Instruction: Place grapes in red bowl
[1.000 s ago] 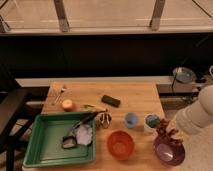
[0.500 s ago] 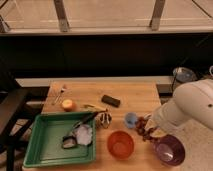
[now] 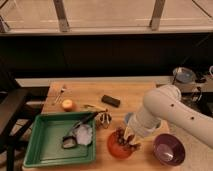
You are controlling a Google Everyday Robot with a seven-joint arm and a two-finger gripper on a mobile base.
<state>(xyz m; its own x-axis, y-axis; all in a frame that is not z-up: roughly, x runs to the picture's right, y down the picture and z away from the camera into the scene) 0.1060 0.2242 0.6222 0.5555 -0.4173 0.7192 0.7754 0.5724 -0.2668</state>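
Observation:
The red bowl (image 3: 112, 148) sits on the wooden table near its front edge, just right of the green tray. My gripper (image 3: 127, 135) hangs directly over the bowl, at the end of the white arm that reaches in from the right. It is opening on the grapes (image 3: 125, 142), a dark bunch with pale pieces that hangs into the bowl's right half. The bunch and the fingers hide much of the bowl's inside.
A dark purple bowl (image 3: 169, 149) stands right of the red one. A green tray (image 3: 45, 145) with utensils fills the front left. An orange fruit (image 3: 67, 104), a fork (image 3: 60, 93), a black block (image 3: 111, 100) and a blue cup (image 3: 129, 118) lie behind.
My gripper has carried the grapes left, from above the purple bowl to above the red bowl. The purple bowl now shows empty.

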